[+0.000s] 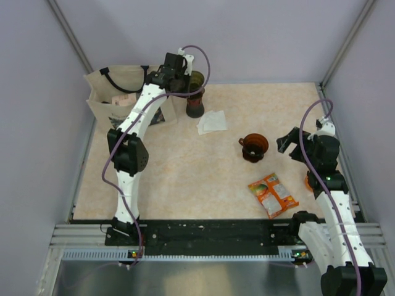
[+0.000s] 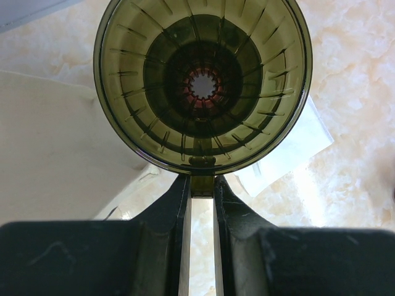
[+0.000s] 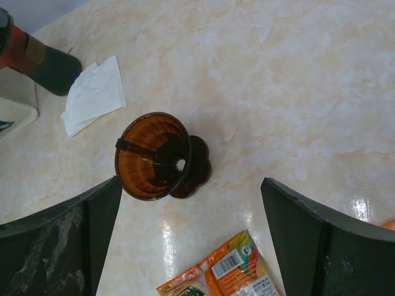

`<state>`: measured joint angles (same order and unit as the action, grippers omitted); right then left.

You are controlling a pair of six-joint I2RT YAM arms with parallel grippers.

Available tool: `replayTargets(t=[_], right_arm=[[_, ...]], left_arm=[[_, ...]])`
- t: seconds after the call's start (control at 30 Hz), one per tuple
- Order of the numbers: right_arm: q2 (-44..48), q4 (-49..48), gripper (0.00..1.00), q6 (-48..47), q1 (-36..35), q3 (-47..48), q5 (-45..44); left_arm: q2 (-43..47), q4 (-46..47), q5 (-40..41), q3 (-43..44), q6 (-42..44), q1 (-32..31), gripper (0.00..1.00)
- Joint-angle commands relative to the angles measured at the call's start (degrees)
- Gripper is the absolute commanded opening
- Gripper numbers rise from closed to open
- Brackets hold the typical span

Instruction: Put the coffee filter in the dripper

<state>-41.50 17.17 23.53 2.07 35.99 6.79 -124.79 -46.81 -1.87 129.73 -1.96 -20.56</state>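
Top external view: a beige marbled table (image 1: 185, 179) fills the enclosure, with a cream tote bag (image 1: 111, 102) standing at its far left corner. An orange snack packet (image 1: 273, 194) lies toward the front edge, near the right arm. Beside the bag, the left gripper (image 2: 202, 185) has its fingers drawn narrow, pinching a small tab on the rim of the olive-green dripper (image 1: 196, 79). The dripper is mouth up, directly over a dark red-and-black vessel (image 1: 195, 106); whether it rests on the vessel cannot be told. At the table's right, the right gripper (image 3: 190, 179) hangs with fingers spread wide, holding nothing, and an amber dripper (image 3: 162, 155) sits on the tabletop below and between them. The white coffee filter (image 1: 212, 121) lies flat on the table just right of the vessel, outside either dripper.
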Motion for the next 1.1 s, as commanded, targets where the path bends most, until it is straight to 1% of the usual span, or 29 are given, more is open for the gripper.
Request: replayTargets(t=[0.0,0.07,0.23,0.37,0.43,0.57,0.6,0.63,0.67,0.8,0.87,0.93,1.07], right_arm=[[0.2,-1.8,0.95,-1.1,0.2,0.0,-0.7],[0.3,-1.8,0.95,-0.9,0.2,-0.2,-0.6],[0.3,-1.9,0.95,-0.9,0.3,-0.1,-0.7],[0.2,-1.7,0.96,-1.0,0.2,-0.1,-0.8],[0.2,-1.6,0.96,-0.9,0.3,0.0,-0.7],[0.0,-1.5,0.98,-0.9,0.2,0.1,-0.1],[0.0,-1.5,0.98,-1.0,0.2,0.2,0.2],[0.1,-1.5,0.98,-1.2,0.2,0.2,0.8],[0.0,-1.6,0.98,-1.2,0.2,0.2,1.1],[-0.1,-2.1,0.99,-1.5,0.2,0.2,2.4],[0.1,-2.6,0.99,-1.5,0.2,0.0,3.1],[0.0,-2.8,0.99,-1.6,0.3,0.1,3.4],[-0.3,-2.9,0.99,-1.7,0.2,0.4,4.2]], left_arm=[[-0.2,1.7,0.6,2.8,0.6,0.3,0.09],[-0.4,1.8,0.5,2.7,0.5,0.3,0.12],[-0.2,1.6,0.1,2.8,0.3,0.3,0.24],[0.6,1.3,-0.7,2.6,0.2,0.3,0.38],[1.2,1.4,-1.3,2.3,0.0,0.3,0.47],[2.2,1.5,-1.5,1.8,-0.2,0.2,0.57],[2.5,1.4,-1.8,1.7,-0.2,0.3,0.71],[3.1,1.5,-2.1,1.4,-0.2,0.2,0.87],[3.8,1.7,-2.5,1.0,-0.2,0.3,0.98],[8.5,3.9,-4.3,-3.3,-0.5,0.2,0.99],[12.0,5.8,-4.9,-8.1,-0.9,0.2,0.99],[16.3,8.6,-6.1,-13.9,-1.3,0.2,0.99],[27.7,17.5,-8.6,-30.8,-4.4,0.2,0.99]])
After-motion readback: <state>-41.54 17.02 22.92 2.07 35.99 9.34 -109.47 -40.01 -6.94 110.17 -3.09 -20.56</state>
